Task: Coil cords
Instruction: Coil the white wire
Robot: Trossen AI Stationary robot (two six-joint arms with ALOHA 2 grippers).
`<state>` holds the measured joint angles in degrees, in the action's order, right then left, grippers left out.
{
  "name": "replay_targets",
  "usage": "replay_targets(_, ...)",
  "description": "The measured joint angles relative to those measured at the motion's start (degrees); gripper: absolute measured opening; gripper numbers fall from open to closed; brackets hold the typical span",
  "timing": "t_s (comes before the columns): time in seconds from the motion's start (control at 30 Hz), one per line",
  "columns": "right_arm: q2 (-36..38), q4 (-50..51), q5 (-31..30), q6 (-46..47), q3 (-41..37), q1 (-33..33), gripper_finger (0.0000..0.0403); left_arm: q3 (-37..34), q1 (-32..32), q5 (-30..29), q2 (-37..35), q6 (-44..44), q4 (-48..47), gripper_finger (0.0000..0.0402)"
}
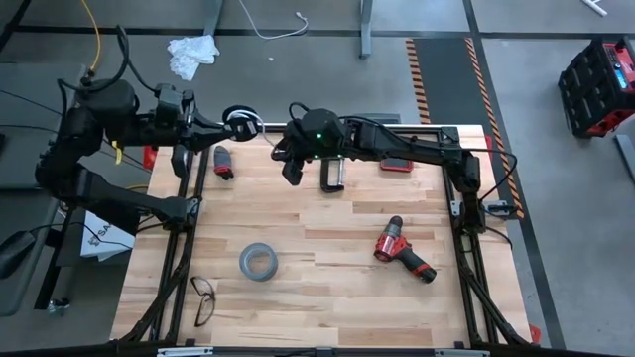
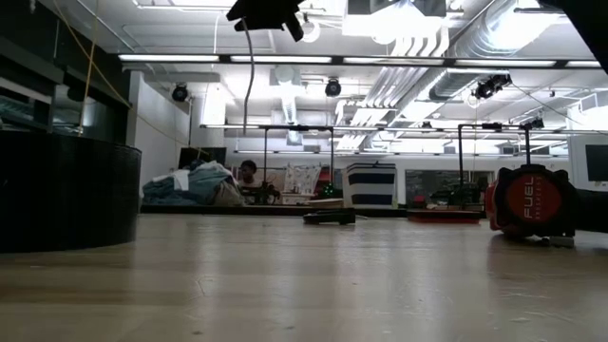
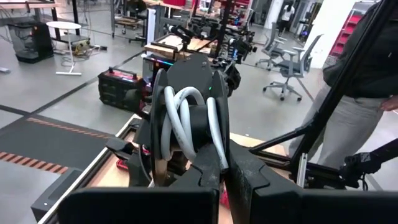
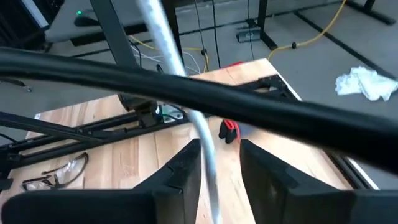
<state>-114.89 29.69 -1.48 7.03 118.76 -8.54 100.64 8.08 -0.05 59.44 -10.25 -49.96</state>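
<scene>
The small black spool (image 3: 186, 118), with several turns of the white cord (image 3: 176, 115) wound on it, is held in my left gripper (image 3: 227, 177) at the table's far left edge; it also shows in the high view (image 1: 239, 123). My right gripper (image 4: 219, 163) hovers just to the spool's right in the high view (image 1: 291, 157). It is open, and the free length of cord (image 4: 208, 158) runs between its fingers. In the low view the cord (image 2: 248, 76) hangs down from a gripper at the top of the picture. My left gripper pinches the spool's flange at its rim (image 3: 222, 158) between its two fingers. The spool stands on edge beyond the fingertips, lifted clear of the table, its wound core in plain view. My right gripper has the cord passing lengthwise through the gap, lying against the inner side of one finger (image 4: 189, 163). The other finger (image 4: 261, 168) stands apart from it.
On the table lie a grey tape roll (image 1: 258, 262), glasses (image 1: 203, 297), a red drill (image 1: 402, 248), a small red and black tool (image 1: 223, 162), a black clamp-like piece (image 1: 334, 175) and a red item (image 1: 397, 165). A person (image 3: 367, 81) stands beyond the table.
</scene>
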Motion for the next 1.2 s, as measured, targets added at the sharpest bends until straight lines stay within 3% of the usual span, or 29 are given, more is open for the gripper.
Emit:
replay_targets(0.67, 1.29, -0.81, -1.38, -1.94, 0.0, 1.03, 0.0091, -0.04, 0.0, -0.86, -0.08, 0.47, -0.02, 0.0001)
replay_targets(1.2, 1.92, -0.75, -2.86, -2.57, 0.0, 1.07, 0.0057, -0.04, 0.0, -0.86, -0.08, 0.4, -0.07, 0.0001)
